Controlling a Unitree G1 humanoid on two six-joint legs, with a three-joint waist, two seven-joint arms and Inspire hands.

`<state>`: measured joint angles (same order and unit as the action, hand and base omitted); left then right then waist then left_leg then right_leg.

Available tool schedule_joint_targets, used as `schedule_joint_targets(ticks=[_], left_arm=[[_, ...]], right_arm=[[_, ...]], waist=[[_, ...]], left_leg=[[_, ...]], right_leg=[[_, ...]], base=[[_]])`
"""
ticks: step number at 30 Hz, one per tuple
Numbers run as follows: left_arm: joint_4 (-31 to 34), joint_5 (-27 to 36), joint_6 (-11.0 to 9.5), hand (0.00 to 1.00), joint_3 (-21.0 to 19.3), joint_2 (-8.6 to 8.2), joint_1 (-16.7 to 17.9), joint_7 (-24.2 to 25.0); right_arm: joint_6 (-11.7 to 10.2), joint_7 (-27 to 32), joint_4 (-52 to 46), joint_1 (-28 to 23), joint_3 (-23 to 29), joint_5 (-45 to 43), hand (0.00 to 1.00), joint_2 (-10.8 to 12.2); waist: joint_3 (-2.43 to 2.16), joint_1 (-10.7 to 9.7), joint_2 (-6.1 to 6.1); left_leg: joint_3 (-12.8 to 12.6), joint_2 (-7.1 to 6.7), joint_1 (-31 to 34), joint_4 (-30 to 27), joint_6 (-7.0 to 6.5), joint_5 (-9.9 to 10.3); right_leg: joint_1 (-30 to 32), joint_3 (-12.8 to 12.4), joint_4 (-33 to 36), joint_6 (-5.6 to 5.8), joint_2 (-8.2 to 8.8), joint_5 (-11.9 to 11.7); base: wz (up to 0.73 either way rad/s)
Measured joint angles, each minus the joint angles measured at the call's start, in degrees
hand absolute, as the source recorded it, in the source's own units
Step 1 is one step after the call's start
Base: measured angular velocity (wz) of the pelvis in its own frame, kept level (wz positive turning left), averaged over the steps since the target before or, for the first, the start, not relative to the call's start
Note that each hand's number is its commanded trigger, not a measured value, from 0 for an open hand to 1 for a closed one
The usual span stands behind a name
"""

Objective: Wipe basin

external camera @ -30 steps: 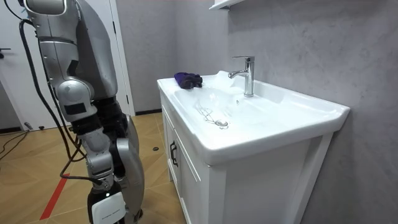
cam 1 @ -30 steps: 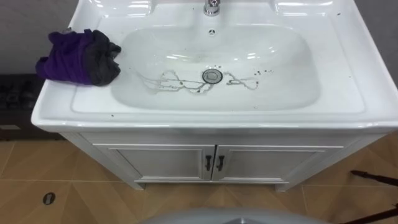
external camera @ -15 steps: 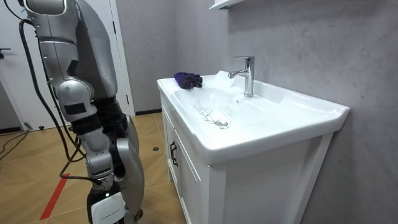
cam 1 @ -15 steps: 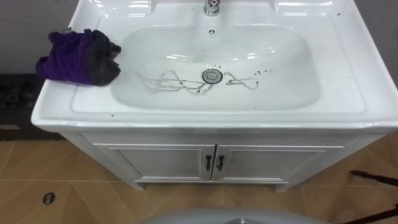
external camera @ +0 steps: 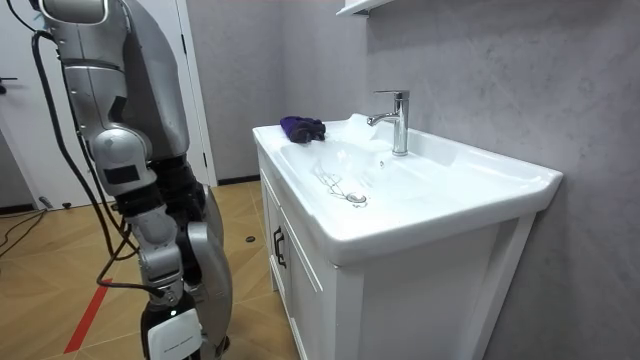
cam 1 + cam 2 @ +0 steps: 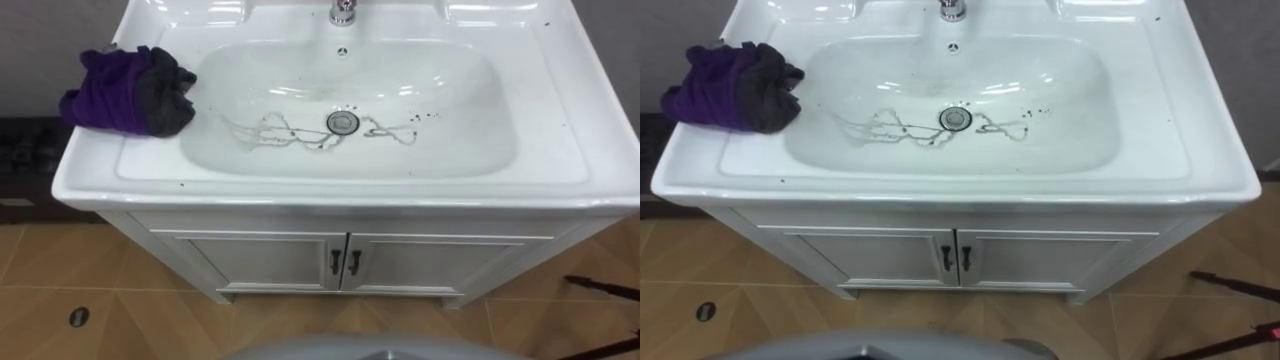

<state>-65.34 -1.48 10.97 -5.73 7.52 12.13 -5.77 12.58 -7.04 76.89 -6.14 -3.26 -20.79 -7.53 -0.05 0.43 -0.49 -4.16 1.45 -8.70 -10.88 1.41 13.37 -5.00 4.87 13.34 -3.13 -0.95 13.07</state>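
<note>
Streaks [image 6: 268,130] crossed the basin [image 6: 455,95] beside the drain [image 6: 342,121]; a cloth [image 6: 125,92] lay bunched on its left rim. In the room view, the right hand [image 5: 172,335] hung low, its fingers untellable, well apart from the cloth.

White basin [image 6: 470,150] — dark streaks; cloth [image 6: 125,90] purple and grey; chrome faucet [image 5: 397,120].

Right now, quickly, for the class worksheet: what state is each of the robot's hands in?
Left hand: cannot be told.
Right hand: cannot be told; it hangs by the robot's side, away from the cloth.
</note>
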Motion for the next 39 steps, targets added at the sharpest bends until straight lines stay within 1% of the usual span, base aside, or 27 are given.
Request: schedule_joint_targets(ticks=[4, 5, 7, 9, 11, 14, 16, 17, 18, 20, 21, 22, 23, 24, 25, 27, 28, 29, 30, 31, 32, 33, 34, 35, 36, 37, 39], left_arm=[[0.05, 3.54, -0.03, 0.00, -1.35, -0.11, 0.57, -1.51], [0.06, 4.31, -0.02, 0.00, -2.49, -0.11, 0.70, -1.57], [0.30, 4.56, -0.04, 0.00, -4.69, -0.11, 0.30, -2.02], [0.38, 8.06, -0.19, 0.00, -8.48, 0.08, 1.04, -3.64], [0.39, 9.90, -0.29, 0.00, -10.34, 0.26, 1.43, -4.79], [0.38, 10.84, -0.37, 0.00, -12.32, 0.50, 1.68, -6.64], [0.38, 10.91, -0.68, 0.00, -12.63, 0.82, 1.75, -7.56], [0.38, 10.93, -1.03, 0.00, -13.08, 1.09, 1.91, -7.84], [0.44, 10.88, -1.27, 0.00, -14.33, 1.25, 1.95, -8.32], [1.14, 10.91, -1.46, 0.00, -16.12, 1.57, 1.60, -9.42], [2.67, 10.89, -1.52, 0.00, -17.83, 1.85, 1.71, -10.18], [3.63, 10.91, -1.57, 0.00, -18.95, 2.00, 1.73, -10.51], [5.32, 11.06, -1.99, 0.00, -20.60, 2.62, 1.65, -11.62], [7.56, 12.35, -2.62, 0.00, -21.33, 3.39, 1.74, -13.24], [8.87, 13.22, -2.84, 0.00, -21.32, 3.83, 1.74, -14.21], [12.41, 13.42, -4.69, 0.00, -21.08, 5.43, 0.85, -17.04], [12.99, 13.42, -5.11, 0.00, -21.12, 5.93, 0.59, -17.43], [14.35, 13.43, -5.63, 0.00, -21.28, 7.12, 0.44, -18.04], [16.84, 13.31, -6.15, 0.00, -22.63, 7.69, 0.37, -18.97], [18.53, 13.30, -6.42, 0.00, -23.50, 7.79, 0.25, -19.53], [21.69, 13.25, -7.16, 0.00, -24.09, 8.11, -0.10, -21.05], [24.36, 13.23, -7.89, 0.00, -24.64, 8.46, -0.67, -22.20], [25.48, 13.23, -8.30, 0.00, -24.96, 8.69, -0.98, -22.84], [26.71, 13.12, -8.96, 0.00, -25.49, 9.36, -1.66, -24.00], [28.55, 13.09, -9.00, 0.00, -25.89, 9.88, -2.46, -25.52], [30.03, 13.10, -9.02, 0.00, -26.01, 9.98, -2.74, -26.32], [35.76, 13.08, -10.31, 0.00, -26.04, 10.62, -3.12, -28.27]], right_arm=[[0.02, -0.02, 0.05, 0.16, -0.11, 0.42, 0.00, -0.20], [0.00, 0.00, 0.04, 0.28, -0.11, 0.36, 0.00, -0.29], [-0.03, -0.02, 0.03, 0.41, -0.08, 0.10, 0.00, -0.51], [-0.11, -0.10, -0.01, 0.84, 0.25, -0.29, 0.00, -1.11], [-0.20, -0.10, -0.35, 1.02, 0.42, -0.29, 0.00, -1.99], [-0.65, 0.05, -1.28, 1.29, 0.65, -0.29, 0.00, -3.05], [-1.06, 0.05, -1.27, 1.47, 0.65, -0.30, 0.00, -3.38], [-1.42, 0.06, -1.35, 1.60, 0.69, -0.30, 0.00, -3.56], [-1.69, 0.10, -1.46, 1.70, 0.77, -0.37, 0.00, -3.78], [-2.06, 0.21, -1.46, 1.68, 1.17, -0.35, 0.00, -4.23], [-2.24, 0.26, -1.49, 1.57, 1.20, -0.29, 0.00, -4.59], [-2.50, 0.27, -1.47, 1.48, 1.24, -0.28, 0.00, -4.82], [-2.94, 0.29, -1.48, 1.38, 1.60, -0.34, 0.00, -5.33], [-3.55, 0.44, -1.65, 1.40, 2.11, -0.37, 0.00, -5.85], [-3.92, 0.59, -1.67, 1.39, 2.18, -0.47, 0.00, -6.15], [-4.71, 0.64, -2.59, 0.76, 2.39, -1.85, 0.00, -7.52], [-5.02, 0.64, -3.23, 0.41, 2.39, -2.25, 0.00, -7.90], [-5.65, 0.93, -3.78, 0.17, 2.55, -2.52, 0.00, -8.51], [-6.27, 1.09, -3.89, -0.13, 4.23, -2.52, 0.00, -8.74], [-6.53, 1.25, -3.89, -0.39, 5.04, -2.52, 0.00, -8.80], [-6.76, 1.60, -3.89, -0.94, 5.80, -2.51, 0.00, -8.84], [-6.82, 1.90, -4.22, -1.51, 6.08, -2.51, 0.00, -8.79], [-6.82, 1.90, -4.50, -1.80, 6.39, -2.52, 0.00, -8.74], [-6.82, 1.91, -4.61, -1.96, 6.75, -2.53, 0.00, -8.66], [-6.93, 1.86, -4.62, -2.09, 6.73, -2.52, 0.00, -8.60], [-7.04, 1.81, -4.62, -2.21, 6.73, -2.48, 0.00, -8.55], [-7.59, 1.22, -5.48, -2.92, 6.73, -2.51, 0.00, -8.60]], waist=[[0.03, 0.18, -0.05], [0.03, 0.36, -0.04], [0.02, 1.52, 0.13], [0.01, 2.33, 0.23], [0.00, 3.24, 0.39], [-0.01, 4.02, 0.44], [-0.04, 4.67, 0.54], [-0.10, 4.88, 0.67], [-0.30, 5.19, 1.06], [-0.27, 6.14, 1.29], [-0.36, 6.60, 1.65], [-0.37, 6.94, 1.73], [-0.33, 7.51, 1.80], [-0.30, 7.57, 1.99], [-0.28, 7.56, 2.08], [-0.19, 7.56, 2.51], [-0.26, 7.72, 2.90], [-0.11, 7.67, 2.95], [-0.21, 7.55, 3.35], [-0.29, 7.50, 3.54], [-0.10, 7.49, 3.41], [-0.27, 7.58, 3.70], [-0.27, 7.61, 3.69], [-0.51, 7.66, 4.17], [-0.59, 7.61, 4.06], [-0.58, 7.60, 4.07], [-0.59, 7.77, 4.08]], left_leg=[[-0.01, -0.02, 0.17, -0.27, 0.00, 0.00], [-0.01, -0.08, 0.29, -0.48, 0.00, 0.00], [-0.01, -0.08, 0.48, -0.48, 0.00, 0.00], [0.02, -0.12, 0.60, -0.46, 0.00, 0.00], [0.07, -0.17, 0.68, -0.50, 0.00, 0.00], [1.21, -0.36, 1.35, -0.57, -0.01, -0.01], [1.40, -0.36, 1.54, -0.57, -0.04, -0.02], [1.71, -0.40, 1.76, -0.58, -0.18, -0.11], [1.96, -0.42, 2.00, -0.59, -0.23, -0.15], [2.64, -0.44, 2.16, -0.59, -0.28, -0.19], [2.74, -0.47, 2.20, -0.59, -0.28, -0.19], [2.79, -0.47, 2.21, -0.57, -0.28, -0.19], [2.91, -0.47, 2.25, -0.61, -0.28, -0.20], [3.04, -0.47, 2.46, -0.77, -0.29, -0.20], [3.19, -0.51, 2.63, -0.89, -0.29, -0.20], [3.68, -0.74, 3.02, -0.78, -0.52, -0.43], [3.66, -0.76, 3.01, -0.77, -0.53, -0.44], [3.57, -0.80, 3.01, -0.77, -0.54, -0.44], [3.56, -0.83, 3.02, -0.79, -0.54, -0.44], [3.56, -0.87, 3.05, -0.80, -0.54, -0.45], [3.56, -0.92, 3.16, -0.80, -0.55, -0.45], [3.45, -0.98, 3.22, -0.78, -0.56, -0.45], [3.49, -1.02, 3.21, -0.76, -0.56, -0.46], [3.48, -1.06, 3.09, -0.68, -0.57, -0.46], [3.50, -1.09, 2.95, -0.71, -0.57, -0.46], [3.49, -1.11, 2.94, -0.74, -0.57, -0.46], [3.35, -1.15, 3.02, -0.69, -0.57, -0.46]], right_leg=[[-0.56, 0.77, -0.43, 0.00, 0.18, -0.02], [-0.68, 1.07, -0.51, 0.01, 0.29, 0.00], [-0.56, 1.20, -0.67, 0.02, 0.32, 0.00], [-0.57, 1.48, -0.68, 0.06, 0.44, 0.02], [-0.56, 1.61, -0.70, 0.07, 0.51, 0.03], [-0.29, 2.68, -0.74, 0.16, 0.76, 0.09], [-0.33, 3.13, -0.84, 0.15, 0.78, 0.10], [-0.32, 3.44, -0.88, 0.14, 0.82, 0.12], [-0.16, 3.49, -0.86, 0.11, 0.84, 0.14], [0.02, 3.78, -0.78, 0.09, 0.83, 0.15], [0.01, 3.86, -0.73, 0.05, 0.84, 0.21], [0.01, 3.83, -0.72, 0.03, 0.84, 0.23], [0.01, 3.93, -0.66, 0.00, 0.85, 0.27], [0.02, 4.16, -0.67, 0.00, 0.89, 0.29], [0.04, 4.38, -0.69, 0.00, 0.94, 0.30], [0.20, 4.84, -0.69, 0.10, 1.13, 0.33], [0.21, 4.79, -0.69, 0.12, 1.15, 0.32], [0.29, 4.73, -0.66, 0.14, 1.19, 0.31], [0.31, 4.73, -0.69, 0.16, 1.21, 0.33], [0.34, 4.79, -0.68, 0.18, 1.25, 0.34], [0.37, 4.90, -0.69, 0.25, 1.31, 0.40], [0.38, 4.93, -0.73, 0.31, 1.36, 0.43], [0.37, 4.90, -0.72, 0.34, 1.38, 0.46], [0.37, 4.80, -0.71, 0.36, 1.38, 0.47], [0.39, 4.62, -0.66, 0.37, 1.39, 0.46], [0.41, 4.55, -0.64, 0.37, 1.40, 0.46], [0.89, 4.02, -0.36, 0.37, 1.42, 0.46]], base=[[0.10], [0.09], [0.07], [0.07], [0.03], [0.15], [0.14], [0.16], [0.14], [0.06], [0.06], [0.07], [0.08], [0.10], [0.17], [0.15], [0.00], [-0.06], [-0.06], [0.00], [0.04], [0.04], [0.00], [-0.10], [-0.10], [-0.10], [-0.12]])
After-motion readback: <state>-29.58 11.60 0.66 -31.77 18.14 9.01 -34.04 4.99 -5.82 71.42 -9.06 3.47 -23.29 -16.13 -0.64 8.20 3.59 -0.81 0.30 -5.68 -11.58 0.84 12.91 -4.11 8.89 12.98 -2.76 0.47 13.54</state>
